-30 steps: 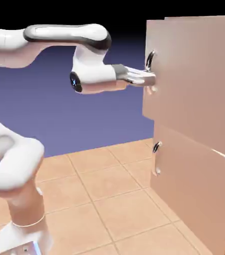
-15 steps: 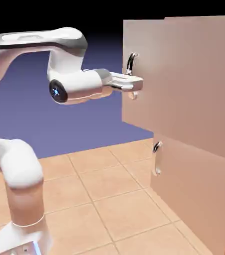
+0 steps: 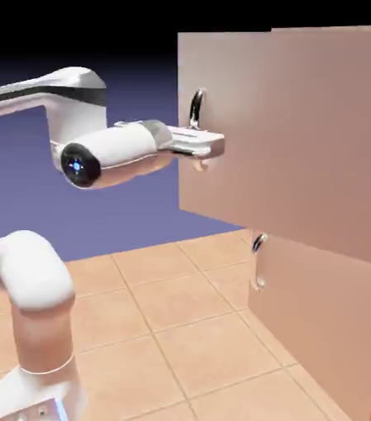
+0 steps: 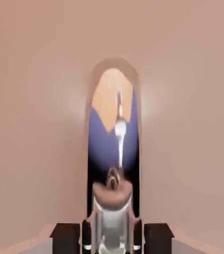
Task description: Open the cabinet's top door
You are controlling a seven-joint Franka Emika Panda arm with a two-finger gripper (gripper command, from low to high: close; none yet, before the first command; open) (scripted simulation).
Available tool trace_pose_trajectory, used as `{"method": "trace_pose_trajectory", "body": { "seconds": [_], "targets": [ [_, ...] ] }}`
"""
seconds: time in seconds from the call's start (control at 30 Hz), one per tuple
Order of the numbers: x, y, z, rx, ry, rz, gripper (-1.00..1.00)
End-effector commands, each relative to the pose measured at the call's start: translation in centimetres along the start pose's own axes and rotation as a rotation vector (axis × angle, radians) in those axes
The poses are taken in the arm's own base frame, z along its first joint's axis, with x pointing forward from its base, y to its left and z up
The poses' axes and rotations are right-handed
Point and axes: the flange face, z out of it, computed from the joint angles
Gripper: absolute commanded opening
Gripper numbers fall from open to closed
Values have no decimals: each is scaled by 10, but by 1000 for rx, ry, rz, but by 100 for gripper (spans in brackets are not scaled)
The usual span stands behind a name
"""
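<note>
Cabinet (image 3: 324,300) has top door (image 3: 287,140) swung outward, interior hidden; gripper (image 3: 211,145) clenched on what looks like its silver handle (image 3: 196,108).

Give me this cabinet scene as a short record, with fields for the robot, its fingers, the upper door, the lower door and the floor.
robot: white jointed arm, reaching toward the upper door
fingers: small grey fingertips, closed on the upper handle
upper handle: curved, shiny silver bar on the upper door
upper door: large, flat pinkish-beige panel, swung out past the lower door
lower door: flat pinkish-beige panel with its own curved silver handle, untouched by the arm
floor: tan-orange square tiles
</note>
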Motion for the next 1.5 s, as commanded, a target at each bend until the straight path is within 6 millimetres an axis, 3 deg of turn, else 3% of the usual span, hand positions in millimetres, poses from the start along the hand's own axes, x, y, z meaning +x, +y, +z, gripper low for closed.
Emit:
{"method": "trace_pose_trajectory", "body": {
  "seconds": [0.0, 0.4, 0.83, 1.13, 1.47],
  "targets": [
    [-2, -2, -7, -14, 12, 4, -100],
    [-35, -36, -97, -183, 179, 4, -100],
    [-103, -105, -197, -414, 409, 4, -100],
    [-151, -153, -239, -546, 542, 3, -100],
    [-200, -203, -266, -669, 664, 3, -100]
  ]
}}
